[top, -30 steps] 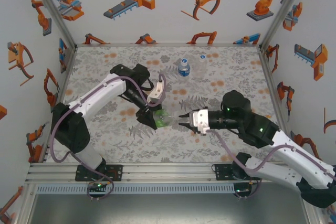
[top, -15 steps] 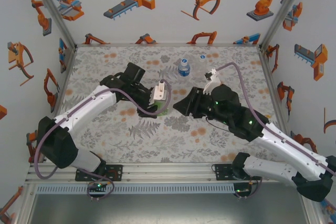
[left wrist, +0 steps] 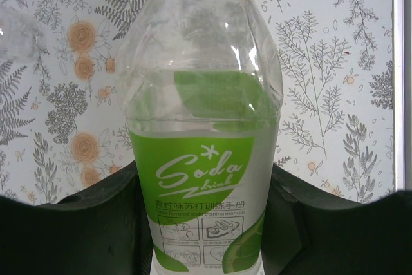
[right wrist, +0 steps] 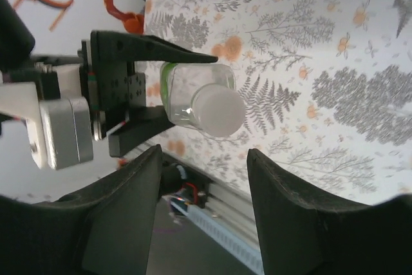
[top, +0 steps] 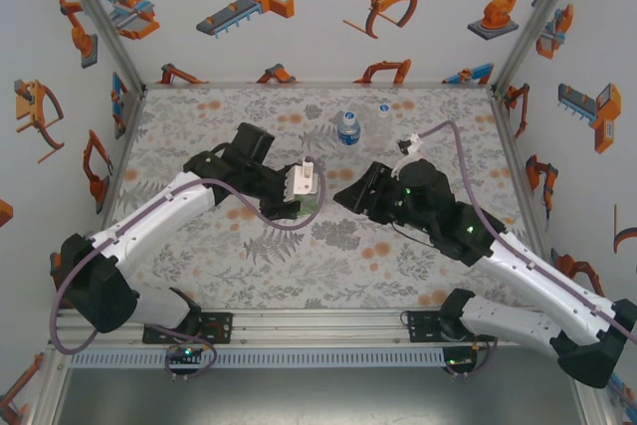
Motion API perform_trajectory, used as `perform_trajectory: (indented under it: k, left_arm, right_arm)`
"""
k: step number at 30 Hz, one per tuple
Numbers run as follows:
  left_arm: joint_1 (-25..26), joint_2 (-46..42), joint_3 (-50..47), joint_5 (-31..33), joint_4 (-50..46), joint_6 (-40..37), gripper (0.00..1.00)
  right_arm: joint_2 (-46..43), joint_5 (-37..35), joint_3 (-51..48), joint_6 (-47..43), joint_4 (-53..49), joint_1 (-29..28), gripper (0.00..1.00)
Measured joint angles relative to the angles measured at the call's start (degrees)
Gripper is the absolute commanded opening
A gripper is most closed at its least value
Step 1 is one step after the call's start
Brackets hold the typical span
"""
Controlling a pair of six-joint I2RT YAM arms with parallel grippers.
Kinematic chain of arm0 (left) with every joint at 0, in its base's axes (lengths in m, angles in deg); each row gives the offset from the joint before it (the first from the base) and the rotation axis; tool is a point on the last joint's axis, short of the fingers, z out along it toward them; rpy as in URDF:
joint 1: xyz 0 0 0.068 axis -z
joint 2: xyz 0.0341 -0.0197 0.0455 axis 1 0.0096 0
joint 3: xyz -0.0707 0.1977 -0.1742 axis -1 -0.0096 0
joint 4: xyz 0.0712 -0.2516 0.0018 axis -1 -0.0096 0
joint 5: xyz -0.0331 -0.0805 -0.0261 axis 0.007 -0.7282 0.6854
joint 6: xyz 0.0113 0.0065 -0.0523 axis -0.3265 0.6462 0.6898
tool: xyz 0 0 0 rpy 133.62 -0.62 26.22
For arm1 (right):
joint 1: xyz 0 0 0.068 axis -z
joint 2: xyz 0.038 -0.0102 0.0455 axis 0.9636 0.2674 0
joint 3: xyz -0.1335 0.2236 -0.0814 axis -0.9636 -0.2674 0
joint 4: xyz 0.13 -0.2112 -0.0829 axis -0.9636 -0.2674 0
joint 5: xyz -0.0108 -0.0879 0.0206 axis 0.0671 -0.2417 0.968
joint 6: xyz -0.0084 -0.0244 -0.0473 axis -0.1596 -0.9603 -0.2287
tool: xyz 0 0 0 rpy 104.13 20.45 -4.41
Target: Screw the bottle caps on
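My left gripper (top: 307, 206) is shut on the green-labelled bottle (left wrist: 203, 127), its black fingers (left wrist: 96, 223) pressed against both sides of the label. A whitish cap (right wrist: 219, 111) sits on this bottle's neck. My right gripper (right wrist: 205, 159) is open, and the cap lies just beyond its fingertips without touching them. From above, the right gripper (top: 341, 196) faces the green-labelled bottle (top: 315, 209) from the right, at mid-table. A blue-labelled bottle (top: 347, 128) stands upright at the far middle, with a clear bottle standing beside it.
The flowered table top (top: 199, 136) is walled at the back and on both sides. A metal rail (top: 299, 320) runs along the near edge by the arm bases. Both arms' cables loop above the middle of the table.
My right gripper has opened and let go of the cap, and its arm has swung down and back. The left gripper has carried the green-labelled bottle a little farther away.
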Motion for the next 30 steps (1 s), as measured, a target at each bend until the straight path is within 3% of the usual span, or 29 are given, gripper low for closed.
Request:
perform_trajectory:
  k: [9,15,21,30]
  left_arm:
    - [0.0,-0.8,-0.1,-6.9,-1.0,-2.1,0.00]
    - [0.0,-1.7,-0.3,-13.4,-2.6,-4.9,0.00]
    - [0.0,-1.7,-0.3,-16.1,-4.0,-6.1,0.00]
    - [0.0,-1.7,-0.3,-17.2,-4.4,-6.6,0.00]
  right_arm:
    - [-5.9,15.6,0.2,-46.9,3.8,0.1,0.49]
    - [-5.1,25.0,1.8,-76.3,-1.8,0.1,0.50]
    - [-0.9,29.6,5.2,-90.4,-5.8,0.1,0.50]
    - [0.0,31.4,5.4,-95.1,-5.7,0.1,0.48]
